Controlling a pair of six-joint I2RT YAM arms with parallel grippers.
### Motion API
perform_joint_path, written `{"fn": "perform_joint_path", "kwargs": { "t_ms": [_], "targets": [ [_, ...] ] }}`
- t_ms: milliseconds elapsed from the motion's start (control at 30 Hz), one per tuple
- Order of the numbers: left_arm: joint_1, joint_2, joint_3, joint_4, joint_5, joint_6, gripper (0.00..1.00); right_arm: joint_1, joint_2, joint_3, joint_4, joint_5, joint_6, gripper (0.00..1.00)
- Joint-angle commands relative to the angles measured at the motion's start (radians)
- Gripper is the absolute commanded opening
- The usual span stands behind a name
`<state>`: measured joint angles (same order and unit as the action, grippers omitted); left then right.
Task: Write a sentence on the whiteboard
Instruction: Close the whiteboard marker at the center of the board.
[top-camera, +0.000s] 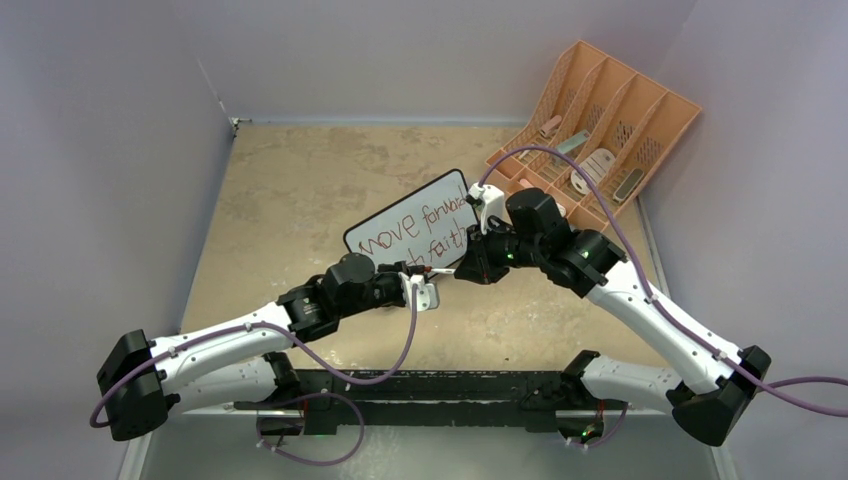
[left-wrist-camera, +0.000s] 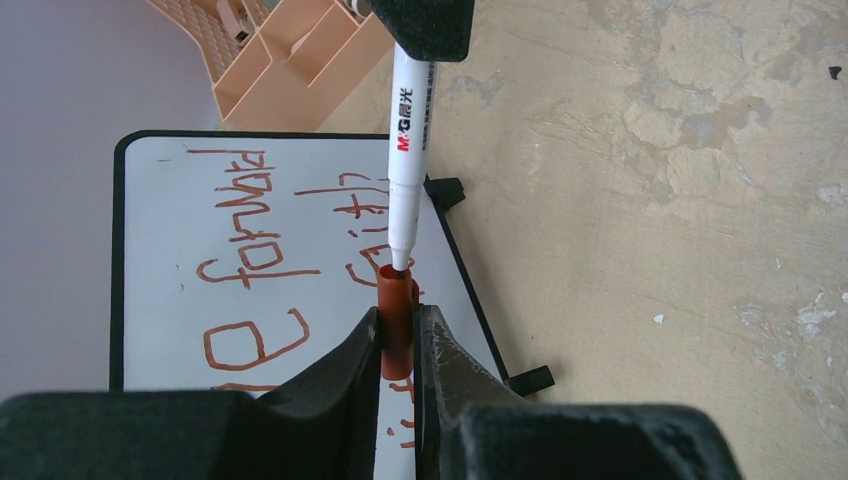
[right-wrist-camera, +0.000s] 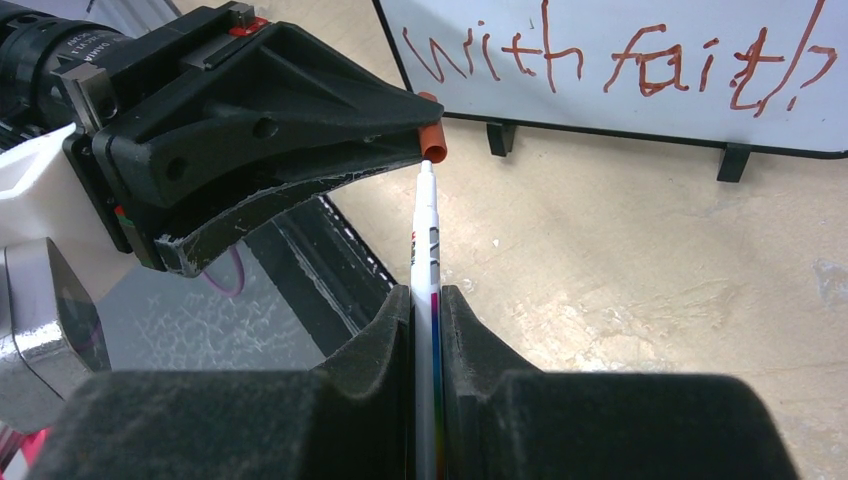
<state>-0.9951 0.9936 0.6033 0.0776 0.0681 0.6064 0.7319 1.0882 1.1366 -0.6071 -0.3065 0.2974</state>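
Left wrist view: my left pincer (left-wrist-camera: 398, 318) pinched the red cap (left-wrist-camera: 396, 295), mouth just at the marker (left-wrist-camera: 408, 150) tip (marker clamped in my right pincer (right-wrist-camera: 425, 300)), axes nearly aligned.

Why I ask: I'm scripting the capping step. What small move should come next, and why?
Probably ease the right gripper forward along the marker, seating its tip in the red cap pinched by the left gripper. The tip sits at the cap's open mouth, roughly in line, and the whiteboard already carries writing.
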Motion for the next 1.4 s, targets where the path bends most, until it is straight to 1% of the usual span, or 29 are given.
{"fn": "perform_joint_path", "kwargs": {
  "t_ms": [0,267,433,1000,1167,1367],
  "targets": [
    [0.002,-0.006,0.046,0.025,0.003,0.003,0.0,-0.005,-0.004,-0.009,0.034,-0.003,-0.008,0.0],
    [0.001,-0.015,0.047,0.017,0.009,0.002,0.0,-0.004,-0.001,-0.015,0.04,0.017,-0.006,0.0],
    [0.001,-0.016,0.046,0.011,0.013,0.0,0.0,-0.005,-0.007,-0.01,0.035,0.055,-0.001,0.0],
    [0.002,-0.025,0.052,0.025,0.036,-0.026,0.0,-0.004,-0.017,-0.049,0.049,-0.046,0.011,0.0],
    [0.001,-0.032,0.063,0.023,0.078,-0.026,0.0,-0.005,-0.014,-0.056,0.064,-0.05,0.015,0.0],
    [0.0,-0.039,0.084,0.014,0.151,-0.027,0.0,-0.005,0.003,-0.071,0.107,-0.106,0.016,0.0]
  ]
}}
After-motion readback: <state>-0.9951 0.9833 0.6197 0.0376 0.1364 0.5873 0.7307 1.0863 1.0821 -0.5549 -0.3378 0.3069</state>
